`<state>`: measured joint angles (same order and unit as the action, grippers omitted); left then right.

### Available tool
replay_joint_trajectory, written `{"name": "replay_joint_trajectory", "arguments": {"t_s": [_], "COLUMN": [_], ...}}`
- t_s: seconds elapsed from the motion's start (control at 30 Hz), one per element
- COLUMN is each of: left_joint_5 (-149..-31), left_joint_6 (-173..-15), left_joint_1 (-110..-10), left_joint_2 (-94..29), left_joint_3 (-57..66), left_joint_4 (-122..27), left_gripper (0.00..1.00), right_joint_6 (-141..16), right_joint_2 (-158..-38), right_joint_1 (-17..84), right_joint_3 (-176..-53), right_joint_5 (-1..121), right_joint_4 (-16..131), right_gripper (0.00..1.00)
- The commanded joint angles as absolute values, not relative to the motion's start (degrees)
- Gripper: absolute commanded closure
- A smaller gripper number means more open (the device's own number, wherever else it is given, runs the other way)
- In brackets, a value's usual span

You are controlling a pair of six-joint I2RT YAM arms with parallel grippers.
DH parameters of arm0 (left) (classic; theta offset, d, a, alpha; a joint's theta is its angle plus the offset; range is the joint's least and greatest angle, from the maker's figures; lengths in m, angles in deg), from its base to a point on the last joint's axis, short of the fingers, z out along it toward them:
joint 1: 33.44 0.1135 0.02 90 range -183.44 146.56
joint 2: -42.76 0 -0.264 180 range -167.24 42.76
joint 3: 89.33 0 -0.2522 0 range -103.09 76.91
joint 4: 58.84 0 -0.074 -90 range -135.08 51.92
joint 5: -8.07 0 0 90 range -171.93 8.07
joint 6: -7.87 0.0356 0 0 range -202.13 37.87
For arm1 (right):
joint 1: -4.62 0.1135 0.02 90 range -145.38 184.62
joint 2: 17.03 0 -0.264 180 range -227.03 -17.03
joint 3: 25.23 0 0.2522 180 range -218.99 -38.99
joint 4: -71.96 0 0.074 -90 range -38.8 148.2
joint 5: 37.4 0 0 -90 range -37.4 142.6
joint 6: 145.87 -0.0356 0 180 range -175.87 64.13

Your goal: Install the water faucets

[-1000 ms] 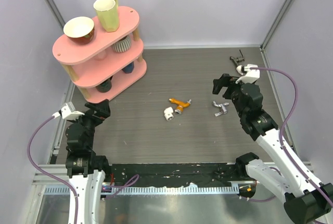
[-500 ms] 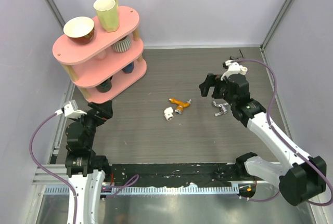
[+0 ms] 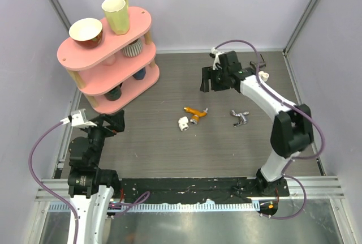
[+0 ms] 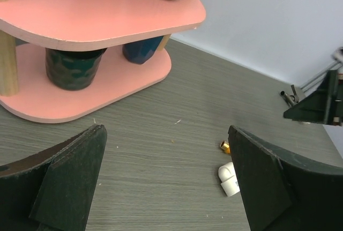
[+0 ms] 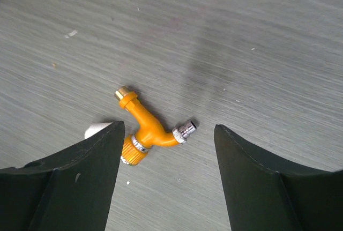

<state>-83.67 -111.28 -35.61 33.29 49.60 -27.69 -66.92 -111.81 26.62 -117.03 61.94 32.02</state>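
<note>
The right hand [image 3: 211,81], fingers apart, is pointing down at the orange tap [image 5: 148,132] lying on the surface [image 5: 257,38], probably lining up a grasp, while the left hand [image 3: 112,123], fingers also apart, is idling.

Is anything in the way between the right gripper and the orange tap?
Nothing visible. The right gripper hangs open short of the orange tap, only bare table between them; the white fitting lies just beside the tap, not in the path.

The left arm [image 3: 85,153] is folded up close to its base. The left claw [image 3: 115,121] points forward with its two fingers wide apart and nothing between them. The right arm [image 3: 266,94] stretches far out and bends left. The right claw [image 3: 207,79] hangs in the air, fingers apart, holding nothing.
</note>
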Motion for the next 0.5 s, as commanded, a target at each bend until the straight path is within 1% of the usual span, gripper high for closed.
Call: {"name": "replay_joint_trajectory", "arguments": {"t_s": [0.0, 0.1, 0.2, 0.27, 0.4, 0.47], "left_joint_5": [-80.20, -79.47, -79.56, -79.56, -79.65, -79.65], "left_joint_6": [-109.38, -109.11, -109.38, -109.47, -109.64, -109.64], "left_joint_1": [-37.65, -38.53, -38.62, -38.53, -38.53, -38.53], "left_joint_2": [33.36, 33.36, 33.36, 33.27, 33.01, 32.83], "left_joint_3": [49.75, 49.57, 49.92, 50.10, 50.10, 50.10], "left_joint_4": [-30.58, -30.49, -30.58, -30.93, -31.11, -31.02], "left_gripper": [0.00, 0.00, 0.00, 0.00, 0.00, 0.00], "right_joint_6": [-59.84, -57.46, -56.05, -53.77, -51.74, -50.69], "right_joint_2": [-121.05, -127.12, -130.39, -133.12, -137.25, -139.09], "right_joint_1": [29.05, 31.16, 33.88, 35.37, 36.96, 37.48], "right_joint_3": [-128.26, -133.02, -135.66, -137.07, -140.67, -141.73], "right_joint_5": [62.71, 60.86, 59.64, 58.58, 58.05, 58.75], "right_joint_4": [18.84, 12.25, 10.92, 9.86, 8.02, 7.40], "right_gripper": [0.30, 0.32, 0.33, 0.37, 0.49, 0.52]}}
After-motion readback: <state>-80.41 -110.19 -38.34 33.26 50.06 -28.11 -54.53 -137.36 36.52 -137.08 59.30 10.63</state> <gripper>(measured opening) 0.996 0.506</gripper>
